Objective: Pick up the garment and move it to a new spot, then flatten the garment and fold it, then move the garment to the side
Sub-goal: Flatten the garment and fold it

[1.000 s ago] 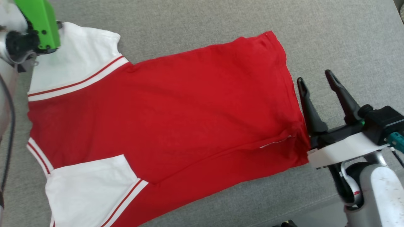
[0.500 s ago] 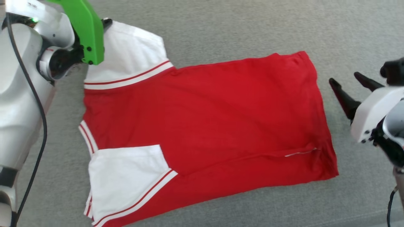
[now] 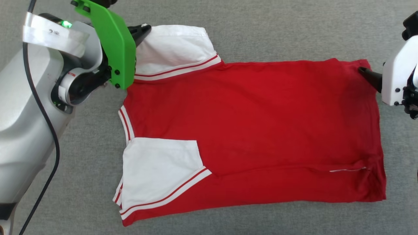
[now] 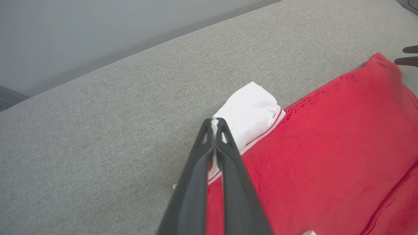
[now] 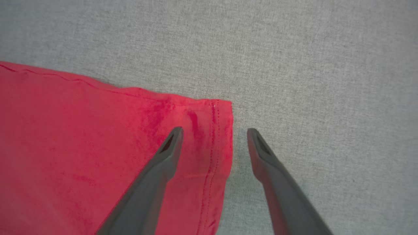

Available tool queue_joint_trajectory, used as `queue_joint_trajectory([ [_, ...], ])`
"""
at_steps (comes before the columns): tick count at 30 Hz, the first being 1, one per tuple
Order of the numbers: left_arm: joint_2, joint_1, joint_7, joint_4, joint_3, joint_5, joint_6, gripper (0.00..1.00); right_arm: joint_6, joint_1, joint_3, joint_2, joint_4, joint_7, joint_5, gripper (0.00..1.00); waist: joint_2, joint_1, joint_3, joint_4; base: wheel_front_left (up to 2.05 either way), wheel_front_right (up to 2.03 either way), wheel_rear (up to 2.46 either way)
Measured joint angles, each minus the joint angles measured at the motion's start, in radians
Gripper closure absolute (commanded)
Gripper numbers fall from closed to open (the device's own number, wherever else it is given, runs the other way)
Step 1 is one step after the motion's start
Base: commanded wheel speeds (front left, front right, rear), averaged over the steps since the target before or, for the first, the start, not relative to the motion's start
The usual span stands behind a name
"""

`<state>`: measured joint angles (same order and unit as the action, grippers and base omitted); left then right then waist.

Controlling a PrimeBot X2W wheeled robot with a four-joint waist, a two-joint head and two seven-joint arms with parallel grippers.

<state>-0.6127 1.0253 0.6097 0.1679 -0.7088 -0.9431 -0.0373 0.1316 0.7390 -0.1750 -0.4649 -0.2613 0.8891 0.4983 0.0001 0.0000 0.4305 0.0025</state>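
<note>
Garment [image 3: 254,124] flat on grey surface [image 3: 277,29]. Left gripper [image 4: 214,123] jaws pressed together, pinching white sleeve [image 4: 251,107] edge. Right gripper [image 5: 214,130] jaws spread, straddling hem corner [image 5: 222,109].

The garment [image 3: 254,124] is soft, matt knit cloth, the red body faintly fuzzy and the white sleeves smoother. The grey surface [image 3: 261,29] is coarse woven cloth, matt and rough. The left gripper [image 4: 215,121] and right gripper [image 5: 214,133] have fingers of dark, matt plastic. The green plate [image 3: 117,52] is smooth plastic. The arm shell [image 3: 23,107] is smooth, silvery and slightly glossy.
</note>
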Motion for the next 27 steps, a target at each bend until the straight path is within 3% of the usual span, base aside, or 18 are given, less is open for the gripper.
queue_joint_trajectory([
  [16, -0.015, -0.005, 0.012, -0.126, -0.004, -0.001, 0.028, 1.0, -0.001, 0.072, -0.142, -0.057, -0.131, 0.013, 0.021, 0.0, 0.0, 0.0, 0.068, 0.063, 0.0, 0.0, 0.0],
  [17, -0.015, -0.006, 0.011, -0.126, -0.004, -0.001, 0.028, 1.0, -0.002, 0.072, -0.147, -0.059, -0.133, 0.013, 0.029, 0.54, -0.0001, 0.0, 0.069, 0.064, 0.0, 0.0, 0.0],
  [18, -0.015, -0.006, 0.01, -0.124, -0.004, -0.001, 0.029, 1.0, -0.002, 0.072, -0.152, -0.061, -0.134, 0.012, 0.038, 0.99, -0.0001, 0.0, 0.069, 0.065, 0.0, 0.0, 0.0],
  [27, -0.015, -0.053, -0.039, -0.079, 0.005, -0.012, 0.034, 1.0, 0.0, 0.064, -0.145, -0.047, -0.17, -0.183, 0.09, 1.0, -0.0001, 0.0, 0.038, 0.065, 0.0, 0.0, 0.0],
])
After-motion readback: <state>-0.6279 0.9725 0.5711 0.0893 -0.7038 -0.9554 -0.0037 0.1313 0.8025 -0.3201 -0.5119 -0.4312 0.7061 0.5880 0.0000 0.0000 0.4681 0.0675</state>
